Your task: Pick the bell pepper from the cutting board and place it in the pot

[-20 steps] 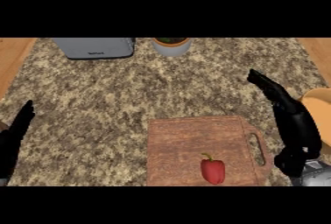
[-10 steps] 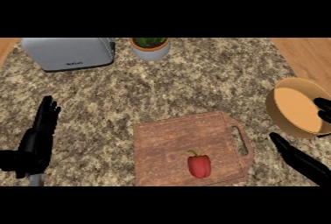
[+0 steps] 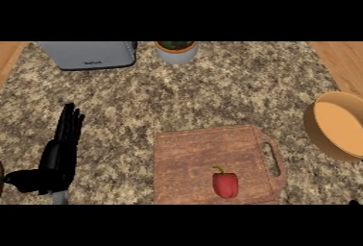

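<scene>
Speckled brown-and-cream stone covers the bench (image 3: pixel 212 91), with a strip of plain wood showing at its upper left and upper right corners.

At the lower left, the left hand (image 3: pixel 58 156) lies over the stone with its black fingers straight and together, pointing up the view, and its thumb sticking out to the left; it is open and holds nothing. A short piece of its grey forearm shows at the lower edge. The right hand is almost wholly out of the view: only a tiny dark speck shows at the lower right corner, too little to tell how its fingers stand.

To the right of the left hand, well apart from it, a brown wooden cutting board (image 3: pixel 205 153) lies flat, its handle slot on the right side. The red bell pepper (image 3: pixel 225 184) lies on the board's lower right part, green stem pointing up and left.

Right of the board, near its handle, the tan pot (image 3: pixel 340 126) sits at the view's right edge, partly cut off.

Along the far edge stand a grey toaster (image 3: pixel 89 54) at the left and a small white planter (image 3: pixel 175 51) with green leaves beside it.
</scene>
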Controlling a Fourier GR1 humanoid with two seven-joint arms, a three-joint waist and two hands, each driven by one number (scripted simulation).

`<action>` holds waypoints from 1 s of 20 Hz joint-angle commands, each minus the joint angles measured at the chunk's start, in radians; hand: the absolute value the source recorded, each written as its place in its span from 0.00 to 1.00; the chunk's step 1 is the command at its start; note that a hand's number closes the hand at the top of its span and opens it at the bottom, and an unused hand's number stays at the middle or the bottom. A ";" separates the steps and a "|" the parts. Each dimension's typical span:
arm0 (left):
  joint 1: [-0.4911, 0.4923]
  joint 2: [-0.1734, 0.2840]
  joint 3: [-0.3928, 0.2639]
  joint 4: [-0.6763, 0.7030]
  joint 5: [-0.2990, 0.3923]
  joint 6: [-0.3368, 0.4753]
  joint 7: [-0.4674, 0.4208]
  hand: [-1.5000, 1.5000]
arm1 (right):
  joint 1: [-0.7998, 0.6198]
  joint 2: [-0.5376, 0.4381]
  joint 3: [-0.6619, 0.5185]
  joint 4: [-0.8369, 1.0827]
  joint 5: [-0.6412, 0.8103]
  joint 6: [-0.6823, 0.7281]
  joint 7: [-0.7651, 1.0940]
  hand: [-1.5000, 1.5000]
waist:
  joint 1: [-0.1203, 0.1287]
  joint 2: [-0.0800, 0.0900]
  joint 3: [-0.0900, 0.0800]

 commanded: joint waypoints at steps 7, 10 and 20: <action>-0.009 -0.027 -0.053 -0.039 -0.037 0.012 0.004 0.50 | 0.479 0.163 0.073 0.124 0.513 -0.142 0.143 0.00 | 0.045 0.026 -0.005; -0.057 -0.041 -0.069 -0.039 -0.050 0.025 0.037 0.50 | 0.556 0.200 0.143 0.073 0.674 -0.155 0.267 0.00 | 0.057 0.030 -0.004; -0.064 -0.081 -0.095 -0.007 -0.087 0.043 0.028 0.50 | 0.394 0.203 0.367 0.156 1.128 -0.065 0.841 0.00 | 0.074 0.026 -0.002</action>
